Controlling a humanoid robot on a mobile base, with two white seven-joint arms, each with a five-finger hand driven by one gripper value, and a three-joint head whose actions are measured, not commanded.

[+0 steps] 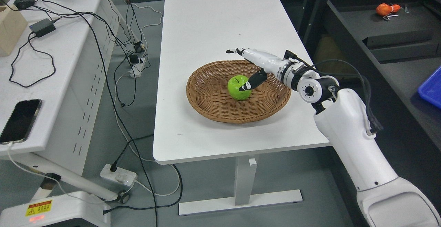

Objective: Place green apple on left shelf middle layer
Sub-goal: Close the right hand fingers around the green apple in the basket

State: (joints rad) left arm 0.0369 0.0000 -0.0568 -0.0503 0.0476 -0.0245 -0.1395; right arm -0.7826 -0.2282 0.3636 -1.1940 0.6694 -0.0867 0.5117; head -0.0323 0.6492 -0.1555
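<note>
A green apple (237, 88) lies in the middle of a round wicker basket (210, 99) on a white table (206, 23). My right arm comes in from the lower right and reaches over the basket's right rim. My right hand (241, 69) is open above and to the right of the apple. Its fingers (237, 51) stretch out flat to the left over the basket's far rim. The black thumb (255, 80) points down and touches, or nearly touches, the apple's right side. The apple is not grasped. My left arm is out of view.
A dark shelf unit (379, 30) stands to the right of the table, with an orange object (386, 9) on one level and a blue bin (430, 89) lower down. A second white table (62, 65) on the left carries a phone (20, 121), a power adapter (42, 27) and cables. A power strip (118, 176) lies on the floor.
</note>
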